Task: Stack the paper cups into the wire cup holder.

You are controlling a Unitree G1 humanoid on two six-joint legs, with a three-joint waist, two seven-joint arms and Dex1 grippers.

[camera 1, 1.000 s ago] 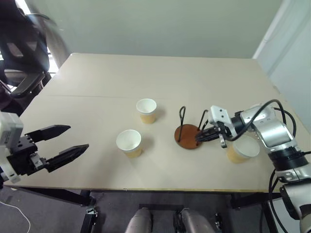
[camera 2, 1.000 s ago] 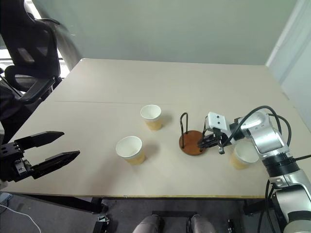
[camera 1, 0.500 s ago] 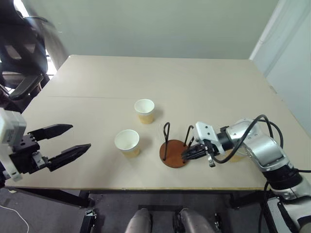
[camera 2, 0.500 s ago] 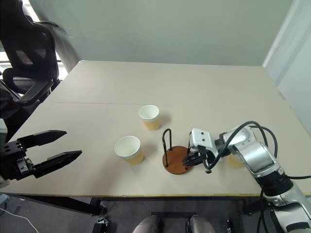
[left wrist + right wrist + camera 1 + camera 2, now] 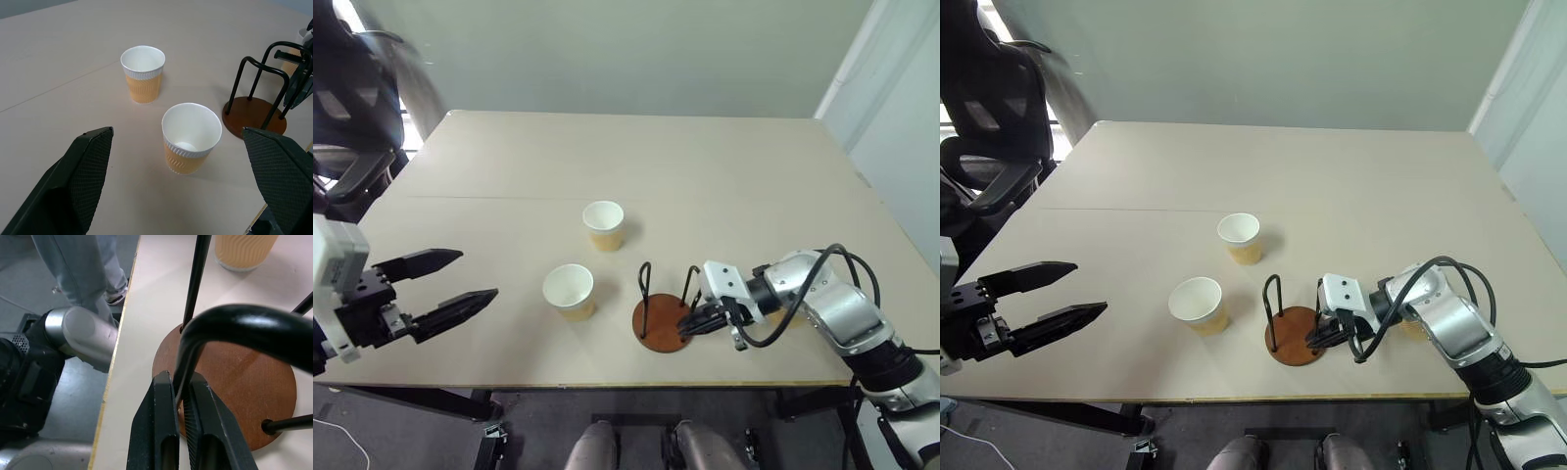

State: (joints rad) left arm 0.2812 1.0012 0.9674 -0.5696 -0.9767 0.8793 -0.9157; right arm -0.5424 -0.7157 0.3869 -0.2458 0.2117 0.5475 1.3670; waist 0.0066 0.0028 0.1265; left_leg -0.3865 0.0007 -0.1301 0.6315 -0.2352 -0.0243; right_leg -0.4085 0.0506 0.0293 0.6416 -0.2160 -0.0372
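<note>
Right gripper is pinching a wire loop of the wire cup holder, near the table's front edge | left gripper is hanging wide open, empty | you're dragging it: keep the base flat | holder has slid toward the table's front edge.

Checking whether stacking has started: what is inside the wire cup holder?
No cup stands inside the wire cup holder; its bare wooden base shows between the loops. The right tool, shut on one wire loop, covers a small part of the base.
</note>
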